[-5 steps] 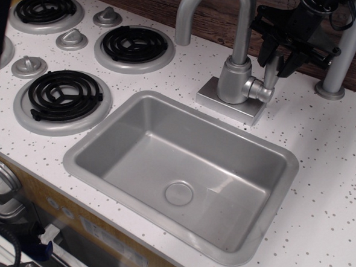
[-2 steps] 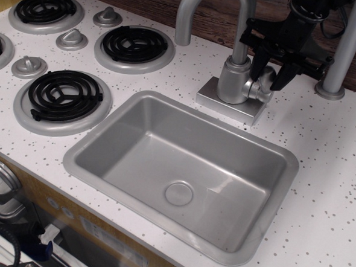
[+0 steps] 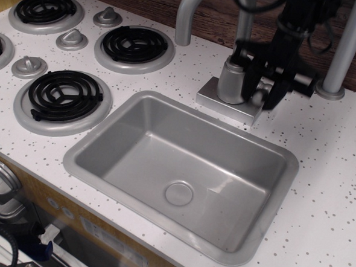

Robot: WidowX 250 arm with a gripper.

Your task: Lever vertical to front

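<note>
Lever [image 3: 262,89]: mostly hidden between the fingers, at the right side of the faucet base [image 3: 228,103].
Gripper [image 3: 262,97]: fingers spread astride the lever; contact cannot be told.
Risk: lever may be slipped off if swung too fast.
Risk: base may be struck.

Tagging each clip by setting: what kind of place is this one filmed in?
Most likely a toy or mock kitchen counter. A white speckled countertop holds a grey sink basin with a curved faucet spout, and beside it sit coil stove burners with small grey knobs. The sink and faucet look like moulded plastic.
</note>
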